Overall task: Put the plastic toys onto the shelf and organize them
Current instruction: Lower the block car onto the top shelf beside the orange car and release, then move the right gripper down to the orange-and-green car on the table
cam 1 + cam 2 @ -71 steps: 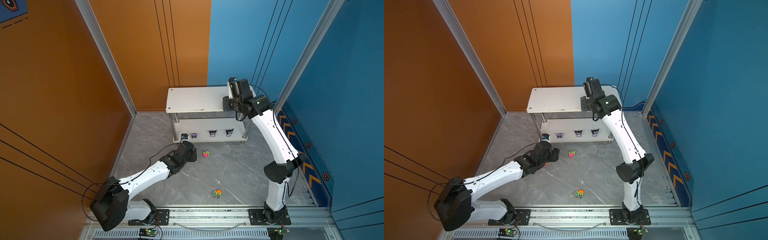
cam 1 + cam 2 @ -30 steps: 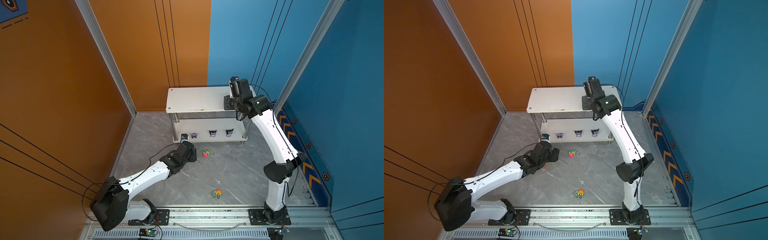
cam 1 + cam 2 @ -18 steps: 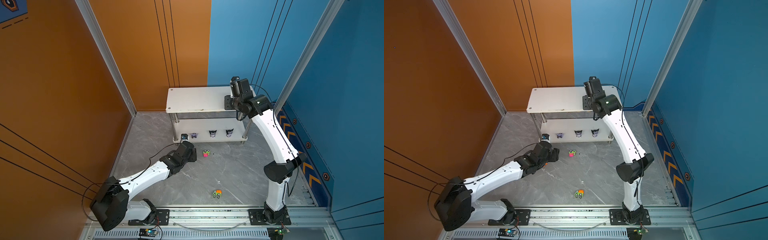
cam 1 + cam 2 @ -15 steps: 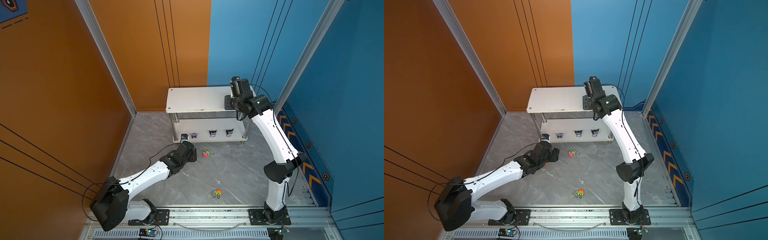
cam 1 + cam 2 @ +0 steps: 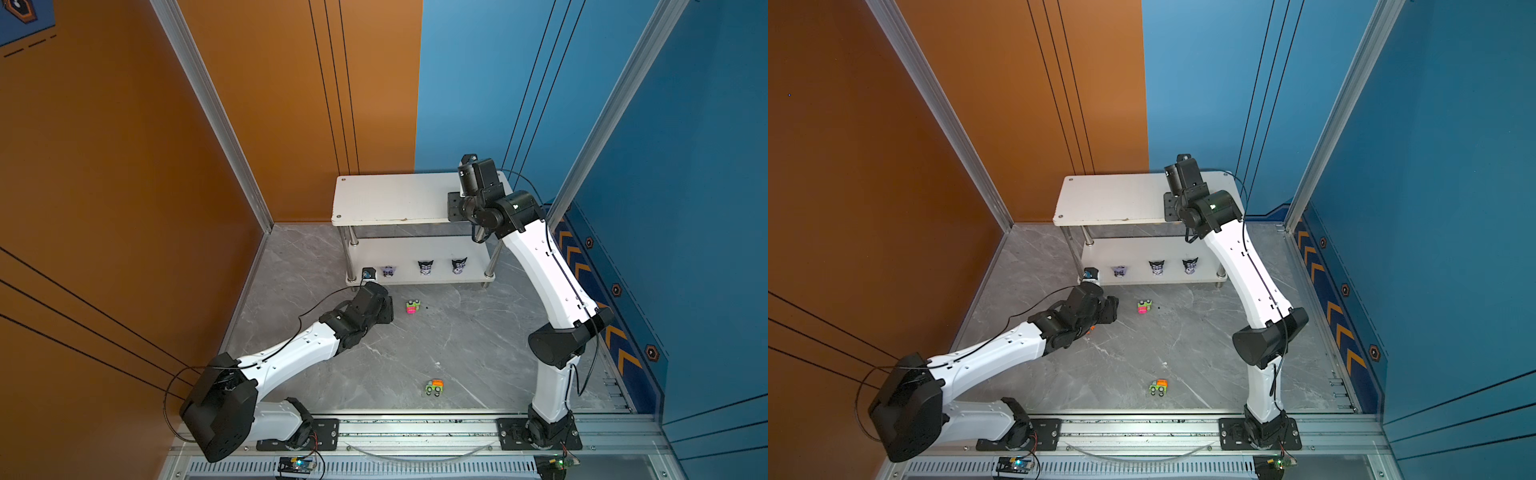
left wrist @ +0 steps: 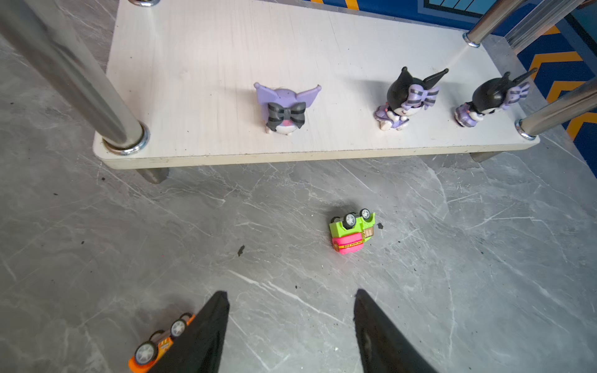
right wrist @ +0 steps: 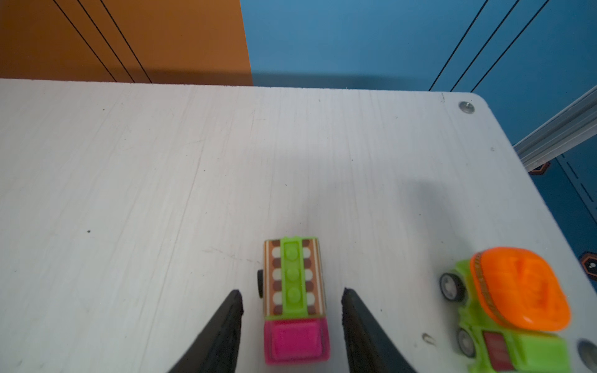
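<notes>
Right tool [image 7: 291,291] open, jaws astride but clear of the pink-and-green truck [image 7: 295,300] on the shelf [image 7: 161,161] top tier. Left tool [image 6: 290,291] open, empty, near a tipped green car [image 6: 352,232] on the surface [image 6: 484,258]. Toys judged light, hard, slippery, prone to roll: pinch the flat body sides

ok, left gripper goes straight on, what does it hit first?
Probably the grey floor; the left gripper tilts down. The tipped green-and-pink truck lies just beyond, off-centre. Depth unclear.
</notes>
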`<state>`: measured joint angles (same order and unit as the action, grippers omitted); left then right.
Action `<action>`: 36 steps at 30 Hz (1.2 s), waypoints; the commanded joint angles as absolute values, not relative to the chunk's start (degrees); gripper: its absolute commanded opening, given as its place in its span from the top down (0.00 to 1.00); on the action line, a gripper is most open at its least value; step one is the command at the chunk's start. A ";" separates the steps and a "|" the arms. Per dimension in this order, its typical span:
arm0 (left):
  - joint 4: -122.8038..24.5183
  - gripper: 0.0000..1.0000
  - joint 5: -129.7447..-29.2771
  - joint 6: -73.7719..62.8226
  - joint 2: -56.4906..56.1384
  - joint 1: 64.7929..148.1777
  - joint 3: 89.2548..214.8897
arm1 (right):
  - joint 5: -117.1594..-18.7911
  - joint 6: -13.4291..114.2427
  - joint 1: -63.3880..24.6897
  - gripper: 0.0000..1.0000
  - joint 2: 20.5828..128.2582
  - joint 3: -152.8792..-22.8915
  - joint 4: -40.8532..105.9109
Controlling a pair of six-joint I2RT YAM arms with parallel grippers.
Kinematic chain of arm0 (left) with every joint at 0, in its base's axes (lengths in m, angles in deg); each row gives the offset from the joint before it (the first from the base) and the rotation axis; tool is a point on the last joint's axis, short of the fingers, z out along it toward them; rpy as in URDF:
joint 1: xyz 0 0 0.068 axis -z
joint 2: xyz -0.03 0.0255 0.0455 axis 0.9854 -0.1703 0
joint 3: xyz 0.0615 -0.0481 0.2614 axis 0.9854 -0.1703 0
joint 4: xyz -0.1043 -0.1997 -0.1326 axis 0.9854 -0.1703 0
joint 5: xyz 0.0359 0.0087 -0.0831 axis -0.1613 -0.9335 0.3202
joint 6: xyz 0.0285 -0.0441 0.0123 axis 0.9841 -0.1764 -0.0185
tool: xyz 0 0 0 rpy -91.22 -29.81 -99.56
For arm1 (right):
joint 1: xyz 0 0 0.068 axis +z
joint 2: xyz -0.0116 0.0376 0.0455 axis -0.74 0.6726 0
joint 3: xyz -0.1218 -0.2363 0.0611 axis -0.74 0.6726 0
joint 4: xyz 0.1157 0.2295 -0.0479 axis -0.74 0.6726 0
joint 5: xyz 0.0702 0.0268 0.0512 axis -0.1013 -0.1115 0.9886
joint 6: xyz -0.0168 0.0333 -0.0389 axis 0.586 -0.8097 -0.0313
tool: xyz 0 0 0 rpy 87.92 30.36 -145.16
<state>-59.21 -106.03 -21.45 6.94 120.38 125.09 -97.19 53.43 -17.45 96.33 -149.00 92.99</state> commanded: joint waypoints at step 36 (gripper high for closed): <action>-55.87 0.43 -101.77 -21.43 -4.51 120.54 128.92 | -75.88 52.71 15.11 0.87 59.77 -60.44 73.21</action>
<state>-56.43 -102.90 -21.47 -3.55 120.38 127.32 -78.02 54.72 13.70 59.55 -61.83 74.15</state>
